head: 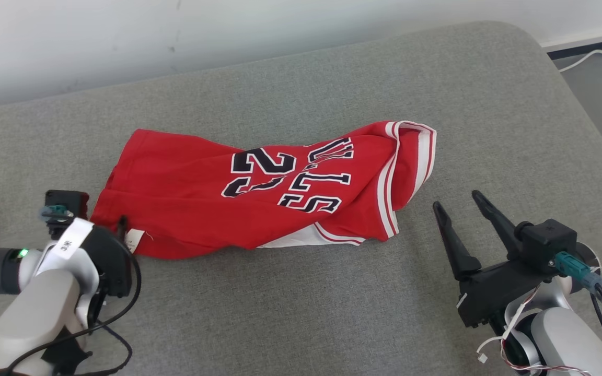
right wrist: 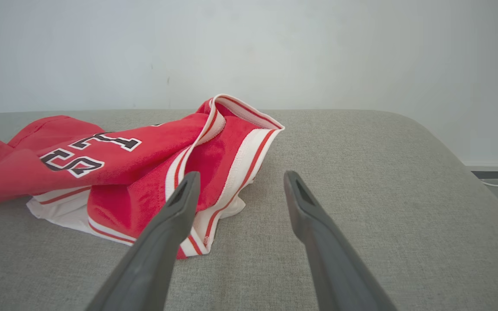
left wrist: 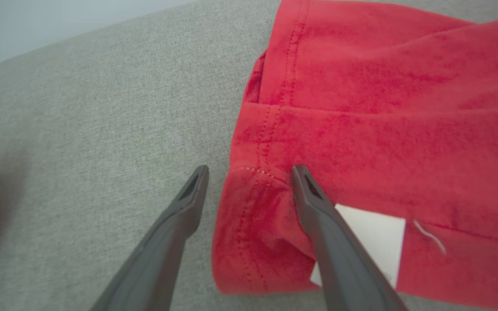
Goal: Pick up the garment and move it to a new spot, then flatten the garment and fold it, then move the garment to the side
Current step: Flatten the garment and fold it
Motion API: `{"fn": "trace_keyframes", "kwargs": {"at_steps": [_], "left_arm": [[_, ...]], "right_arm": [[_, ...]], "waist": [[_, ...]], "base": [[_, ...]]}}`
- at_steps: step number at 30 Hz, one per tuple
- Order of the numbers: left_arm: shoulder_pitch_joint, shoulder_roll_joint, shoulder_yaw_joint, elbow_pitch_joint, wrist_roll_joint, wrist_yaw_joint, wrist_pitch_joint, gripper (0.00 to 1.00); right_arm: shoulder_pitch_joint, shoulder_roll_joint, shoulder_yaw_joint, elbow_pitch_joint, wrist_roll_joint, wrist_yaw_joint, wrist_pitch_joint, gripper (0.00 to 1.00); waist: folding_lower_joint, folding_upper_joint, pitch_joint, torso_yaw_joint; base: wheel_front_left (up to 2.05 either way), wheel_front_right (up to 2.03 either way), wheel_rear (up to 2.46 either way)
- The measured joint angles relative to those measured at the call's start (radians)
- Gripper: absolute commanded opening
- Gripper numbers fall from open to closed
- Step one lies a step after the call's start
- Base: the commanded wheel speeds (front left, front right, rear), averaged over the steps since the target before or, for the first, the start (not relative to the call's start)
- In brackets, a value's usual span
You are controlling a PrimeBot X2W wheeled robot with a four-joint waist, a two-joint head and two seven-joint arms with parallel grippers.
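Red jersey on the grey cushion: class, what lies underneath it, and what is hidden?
The red jersey lies crumpled on the grey cushion, which shows all round it. White fabric peeks from under its near edge. Anything else beneath the folds is covered.

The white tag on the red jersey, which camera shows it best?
The left wrist view: the white tag is large and close there, partly behind a finger of the left gripper. The head view shows it as a small pale scrap. The right wrist view faces the jersey's striped end.
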Motion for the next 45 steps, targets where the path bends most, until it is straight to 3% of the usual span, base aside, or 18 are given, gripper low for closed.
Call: {"fn": "trace_keyframes", "kwargs": {"at_steps": [1,2,3,6,14,24,45], "left_arm": [[-0.001,-0.005,0.001,0.001,0.0,0.0,0.0,0.34],[-0.003,-0.012,-0.001,0.001,0.0,0.0,0.0,0.34],[-0.006,-0.018,-0.002,0.001,0.0,0.0,0.0,0.0],[-0.013,-0.044,-0.014,0.001,0.003,-0.001,-0.001,0.0],[-0.039,-0.044,-0.021,-0.001,0.03,-0.001,-0.029,0.0],[-0.051,-0.031,0.02,-0.015,-0.012,-0.027,-0.079,0.0],[-0.052,-0.058,0.022,-0.049,-0.011,-0.027,-0.173,0.0]], "right_arm": [[0.0,-0.002,-0.004,-0.001,0.0,-0.001,0.0,1.0],[0.0,-0.005,-0.008,-0.001,0.0,-0.004,0.0,1.0],[0.0,-0.007,-0.009,0.0,0.0,-0.007,0.0,1.0],[0.001,-0.007,-0.01,0.001,0.0,-0.007,0.0,1.0],[0.002,0.006,0.02,0.028,0.003,0.002,0.009,1.0],[0.061,0.033,0.115,0.087,0.059,0.073,0.107,1.0],[-0.094,0.081,0.123,0.373,0.037,0.072,0.143,1.0]], "waist": [[-0.0001,0.0,0.0,0.001],[-0.0001,0.0,0.001,0.004],[-0.0001,0.0,0.001,0.007],[0.0,0.0,-0.001,0.018],[0.0,0.0,-0.018,0.059],[-0.0001,-0.0001,-0.048,0.106],[-0.0001,-0.0001,-0.056,0.156]], "base": [[0.0,0.0,0.0],[0.0,0.0,0.0],[0.0,0.0,0.0],[0.0,0.0,0.0],[0.0,0.0,0.0],[0.0,0.0,0.0],[0.0,0.0,0.0]]}}
